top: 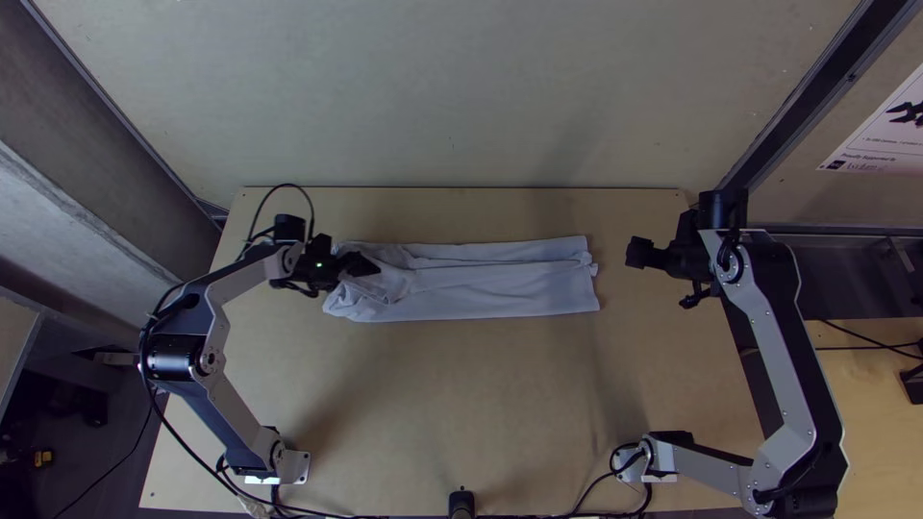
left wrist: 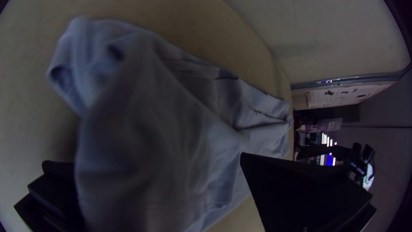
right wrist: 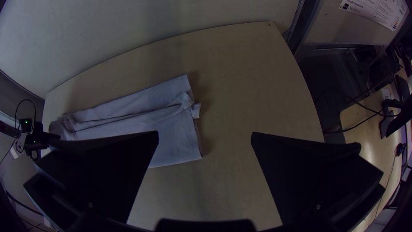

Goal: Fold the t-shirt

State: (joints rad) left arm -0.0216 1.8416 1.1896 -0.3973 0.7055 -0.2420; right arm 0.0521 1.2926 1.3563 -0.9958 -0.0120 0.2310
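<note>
Jaws first: the ones on the left gripper (top: 360, 264) are spread wide apart with t-shirt fabric lying between them, not clamped on it, and the ones on the right gripper (top: 660, 277) are wide apart too, with nothing between them but a view of bare wood. The big light wooden counter (top: 433, 413) runs under both sets of jaws. The right arm (top: 769, 346) comes up behind the right jaws, and the left arm (top: 236, 413) leads up to the left ones. The t-shirt (top: 500, 288) is folded into a long narrow strip, kinda rumpled and bunched right at the left jaws, then flatter as it runs toward the right pair, stopping a bit short of them. A ridge of folds goes lengthwise down it. There's a poster (top: 889, 139) up past the right jaws, and a tiny tab of cloth (right wrist: 196, 111) pokes out of the strip's end nearest them.
</note>
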